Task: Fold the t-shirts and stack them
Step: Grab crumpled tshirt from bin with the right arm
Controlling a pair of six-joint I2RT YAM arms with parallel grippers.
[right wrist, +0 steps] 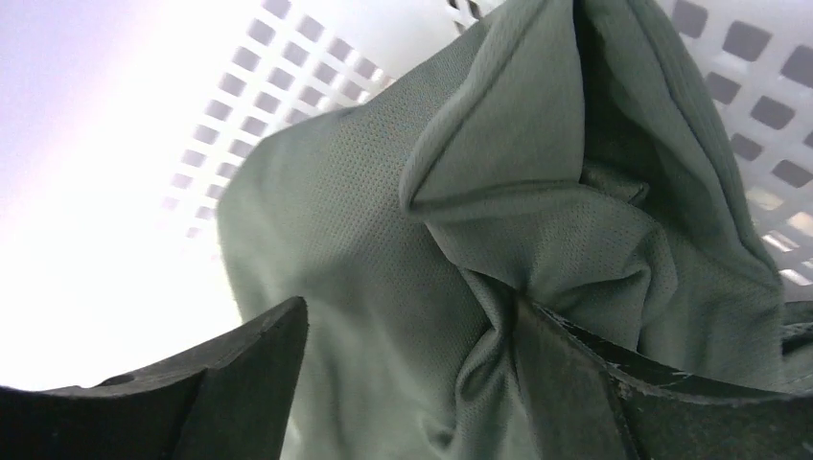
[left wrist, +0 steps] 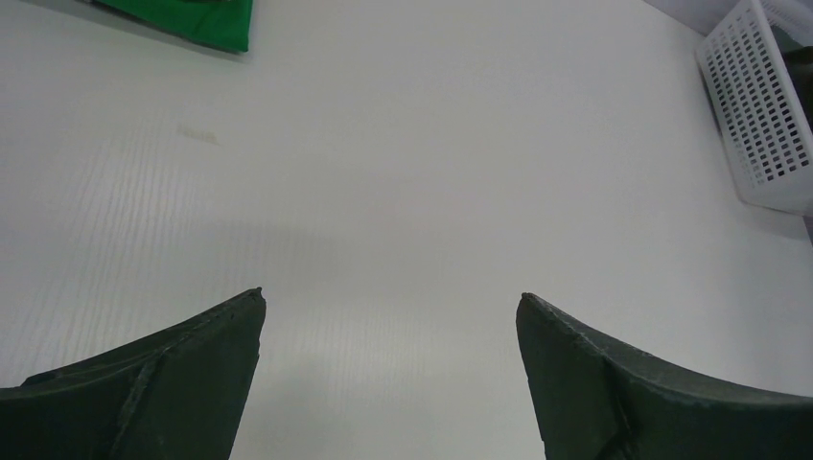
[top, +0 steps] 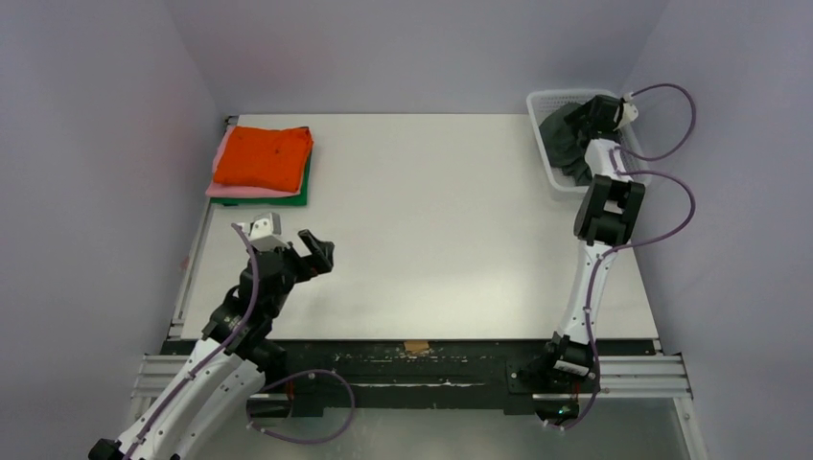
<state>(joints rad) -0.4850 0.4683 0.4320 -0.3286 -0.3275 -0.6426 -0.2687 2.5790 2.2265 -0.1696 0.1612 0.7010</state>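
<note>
The right claw [right wrist: 412,316] is spread around a ridge of the grey shirt [right wrist: 364,240] crumpled in the basket [top: 543,100], apparently to pinch it. The left claw [left wrist: 391,299], also spread, hovers over the bench [top: 431,220] near the folded stack [top: 261,163].

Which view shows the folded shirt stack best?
Top external: the whole stack lies at the table's far left, orange shirt on top, pink shirt and green shirt peeking beneath. Left wrist catches only the green shirt's corner at its top edge. Right wrist shows none of it, only the grey shirt in the basket.
</note>
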